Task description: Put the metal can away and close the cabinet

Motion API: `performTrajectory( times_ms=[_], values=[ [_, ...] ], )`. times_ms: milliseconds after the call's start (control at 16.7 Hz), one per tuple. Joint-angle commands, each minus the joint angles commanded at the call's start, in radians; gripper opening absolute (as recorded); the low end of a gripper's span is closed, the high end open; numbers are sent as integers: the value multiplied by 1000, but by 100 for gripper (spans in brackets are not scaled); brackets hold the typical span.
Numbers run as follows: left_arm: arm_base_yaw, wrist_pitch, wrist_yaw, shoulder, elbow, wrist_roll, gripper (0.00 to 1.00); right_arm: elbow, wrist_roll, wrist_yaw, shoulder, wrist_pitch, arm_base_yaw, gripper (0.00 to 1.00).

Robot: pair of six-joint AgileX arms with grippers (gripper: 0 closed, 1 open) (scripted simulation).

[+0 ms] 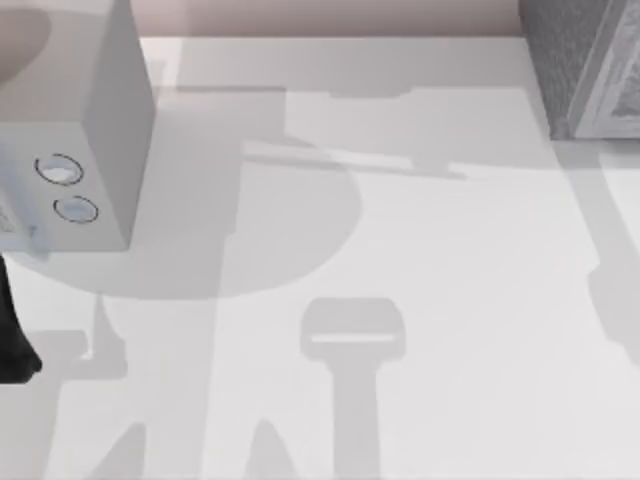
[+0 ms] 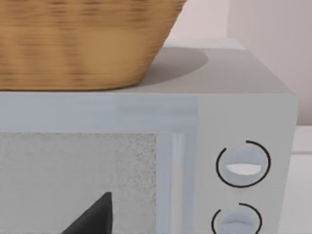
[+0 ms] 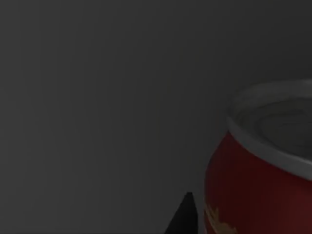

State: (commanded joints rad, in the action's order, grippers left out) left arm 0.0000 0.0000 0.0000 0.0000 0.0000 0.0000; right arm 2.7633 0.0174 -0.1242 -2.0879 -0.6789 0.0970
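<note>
Red wall and shiny silver top: the metal can [image 3: 253,180], upright in the right wrist view against a dim, flat grey backdrop. Judged to be the inside of the cabinet [image 1: 570,60], or a spot right at its mouth, though not certain from this alone. Just beside the can, the dark tip of the right claw [image 3: 186,214], close to the red wall. Cannot tell whether touching or apart, nor whether wide, narrow or gripping the can.

As for progress: carrying likely done or close to it. Left to do, by this reading: setting the can down inside the cabinet if not yet released, drawing the right claw back out, then shutting the cabinet. Paler framed front panel [image 1: 620,95] seen at the edge of the top view, its position open or shut not readable.

Well apart from the cabinet, across the white surface [image 1: 430,300]: a smooth pale grey box [image 1: 100,120] with two round rings, and the left arm [image 1: 12,340] parked near it.
</note>
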Motion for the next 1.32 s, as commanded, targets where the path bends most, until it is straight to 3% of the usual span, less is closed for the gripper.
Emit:
performTrajectory(
  times_ms=[480,1320],
  values=[
    [0,0,0,0,0,0,100,0,0,0,0,0,0,98],
    [0,0,0,0,0,0,100,-15,-18,5,84,62,-5,100]
  ],
)
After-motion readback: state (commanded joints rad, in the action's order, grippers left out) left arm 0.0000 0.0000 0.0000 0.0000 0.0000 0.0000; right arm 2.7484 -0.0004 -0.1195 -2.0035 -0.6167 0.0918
